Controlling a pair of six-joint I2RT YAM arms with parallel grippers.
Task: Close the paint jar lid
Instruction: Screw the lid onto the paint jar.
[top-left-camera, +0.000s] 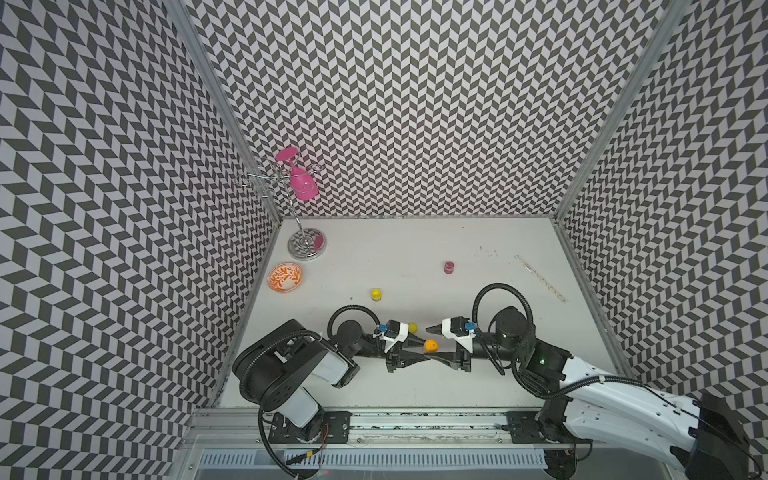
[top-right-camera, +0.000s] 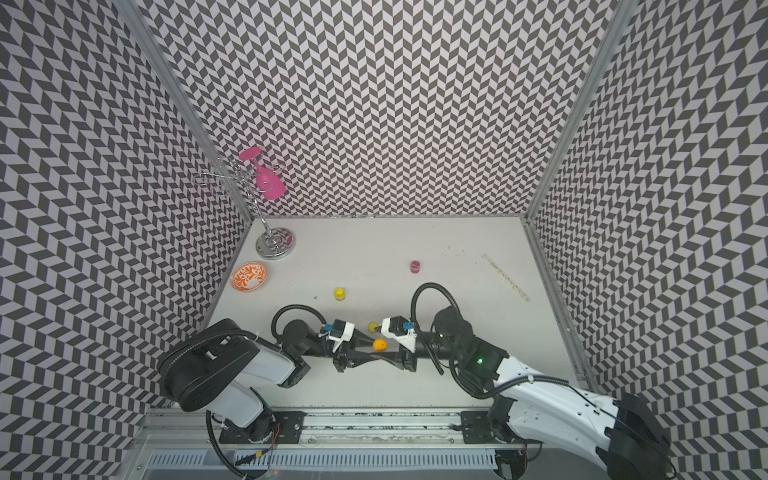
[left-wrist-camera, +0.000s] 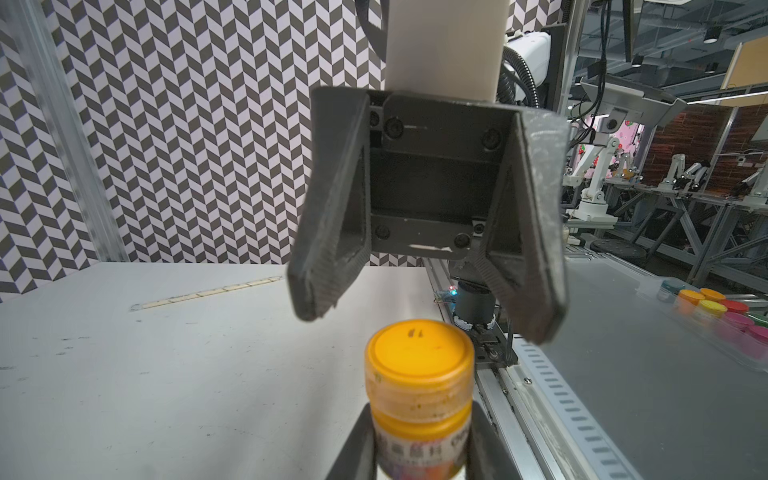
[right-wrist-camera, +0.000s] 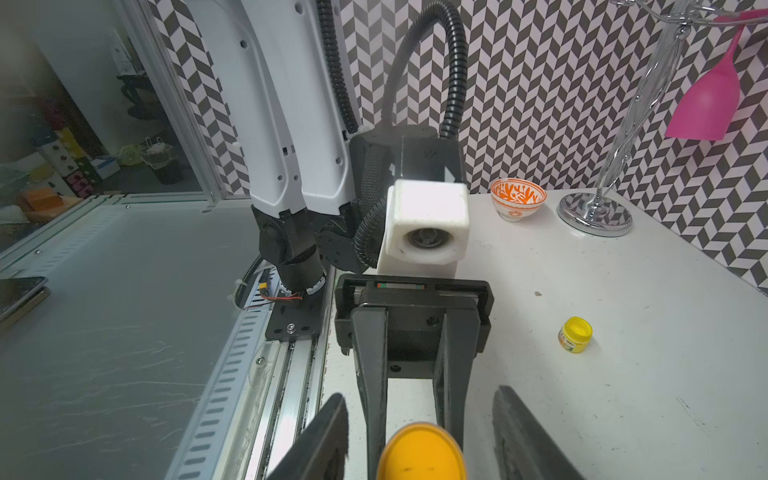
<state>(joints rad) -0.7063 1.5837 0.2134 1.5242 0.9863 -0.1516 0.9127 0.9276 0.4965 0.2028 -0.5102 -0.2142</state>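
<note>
Lid (left-wrist-camera: 419, 353) rests atop the jar (left-wrist-camera: 419, 453) my left hand (right-wrist-camera: 409, 411) clamps; next my right hand (left-wrist-camera: 426, 318), jaws apart astride it, must pinch and twist.

Table (top-left-camera: 407, 249) lies open beyond orange jar (top-left-camera: 431, 345), save yellow jar (top-left-camera: 376, 294), pink jar and a few other things.

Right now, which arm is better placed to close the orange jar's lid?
Right. The right gripper stands open, fingers flanking the lid, while the left gripper is shut on the jar.

Print on the label (left-wrist-camera: 419, 452) of the orange paint jar (left-wrist-camera: 419, 395) is too blurred to read.
</note>
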